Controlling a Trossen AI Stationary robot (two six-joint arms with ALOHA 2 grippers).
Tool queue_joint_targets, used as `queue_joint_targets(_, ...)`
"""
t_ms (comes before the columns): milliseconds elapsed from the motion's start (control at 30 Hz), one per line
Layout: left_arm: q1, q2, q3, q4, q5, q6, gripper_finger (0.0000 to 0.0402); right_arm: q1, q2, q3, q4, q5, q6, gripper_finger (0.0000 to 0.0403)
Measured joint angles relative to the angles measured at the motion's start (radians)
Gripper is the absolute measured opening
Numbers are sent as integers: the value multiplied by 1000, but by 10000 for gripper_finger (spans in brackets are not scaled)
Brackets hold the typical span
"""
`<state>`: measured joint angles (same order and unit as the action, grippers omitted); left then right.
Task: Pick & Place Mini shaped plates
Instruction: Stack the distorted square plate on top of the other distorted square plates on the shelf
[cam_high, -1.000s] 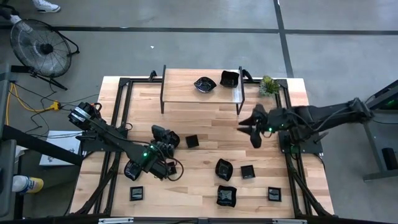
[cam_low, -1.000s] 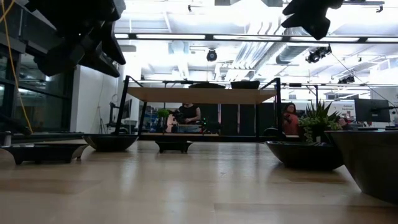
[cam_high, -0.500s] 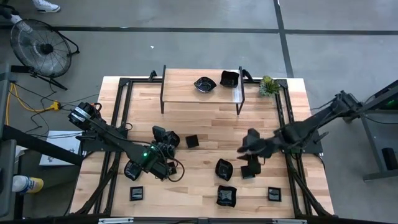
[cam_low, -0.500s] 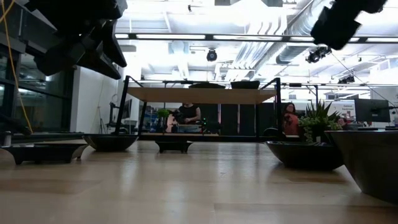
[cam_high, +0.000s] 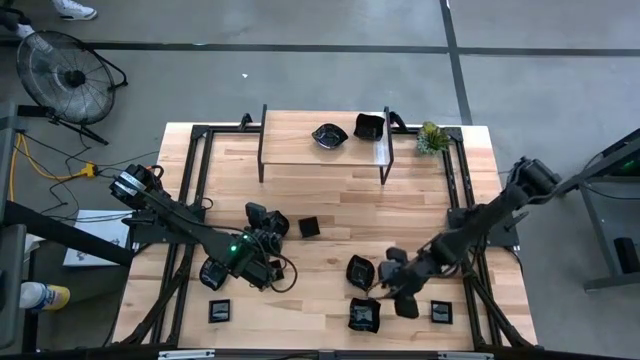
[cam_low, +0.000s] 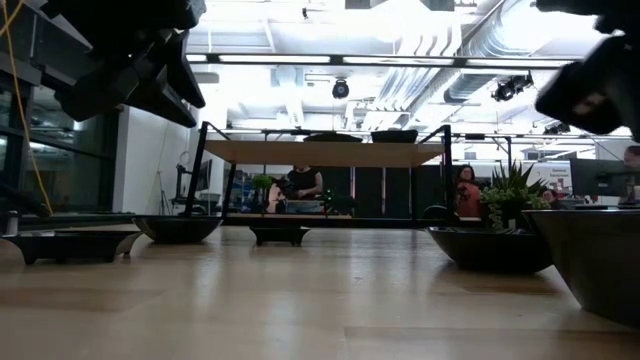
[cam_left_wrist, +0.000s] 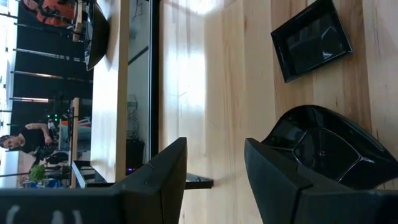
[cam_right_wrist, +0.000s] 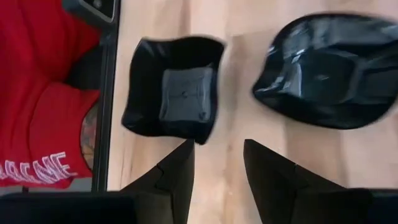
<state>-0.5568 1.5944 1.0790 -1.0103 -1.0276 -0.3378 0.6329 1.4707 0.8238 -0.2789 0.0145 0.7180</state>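
Since a second ago the right gripper (cam_high: 399, 290) has swung from beside the raised shelf (cam_high: 322, 150) down to the near part of the desk (cam_high: 330, 200), while the left gripper (cam_high: 262, 232) has stayed where it was. From above, the right gripper now sits over a cluster of mini shaped plates: a rounded plate (cam_high: 360, 271) just to its left, a wavy-edged square plate (cam_high: 364, 314) nearer the front edge, and a small square plate (cam_high: 441, 312) to its right. Its fingers (cam_right_wrist: 173, 177) stand apart with a narrow gap, holding nothing; in the right wrist view bare wood shows between them, the wavy-edged square plate (cam_right_wrist: 175, 88) lies just beyond one fingertip and the rounded plate (cam_right_wrist: 329, 70) beyond the other, neither of them between the fingers. The left gripper hovers left of centre, its fingers (cam_left_wrist: 163, 177) also parted and empty, with a rounded plate (cam_left_wrist: 323, 148) just beside one finger and a flat square plate (cam_left_wrist: 307, 38) farther off. Other plates lie scattered: one small square (cam_high: 310, 227) near the middle, one (cam_high: 219, 311) at the front left, and two (cam_high: 329, 135) (cam_high: 369, 126) up on the shelf. A green plant (cam_high: 431, 137) stands at the far right corner.
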Motion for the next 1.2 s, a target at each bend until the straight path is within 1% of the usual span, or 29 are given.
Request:
queue_joint_targets(200, 0, 0, 0, 0, 2, 0, 156, 25, 66, 0, 60, 10, 50, 134)
queue_joint_targets(400, 0, 0, 0, 8, 5, 0, 156, 29, 126, 0, 162, 2, 69, 134)
queue_joint_targets(567, 0, 0, 0, 11, 5, 0, 156, 31, 160, 0, 172, 8, 85, 134)
queue_joint_targets(800, 0, 0, 0, 13, 7, 0, 156, 31, 166, 0, 172, 56, 86, 134)
queue_joint_targets(1067, 0, 0, 0, 13, 10, 0, 156, 31, 166, 0, 189, 45, 86, 134)
queue_joint_targets(1200, 0, 0, 0, 13, 18, 0, 156, 35, 166, 0, 188, 60, 86, 134)
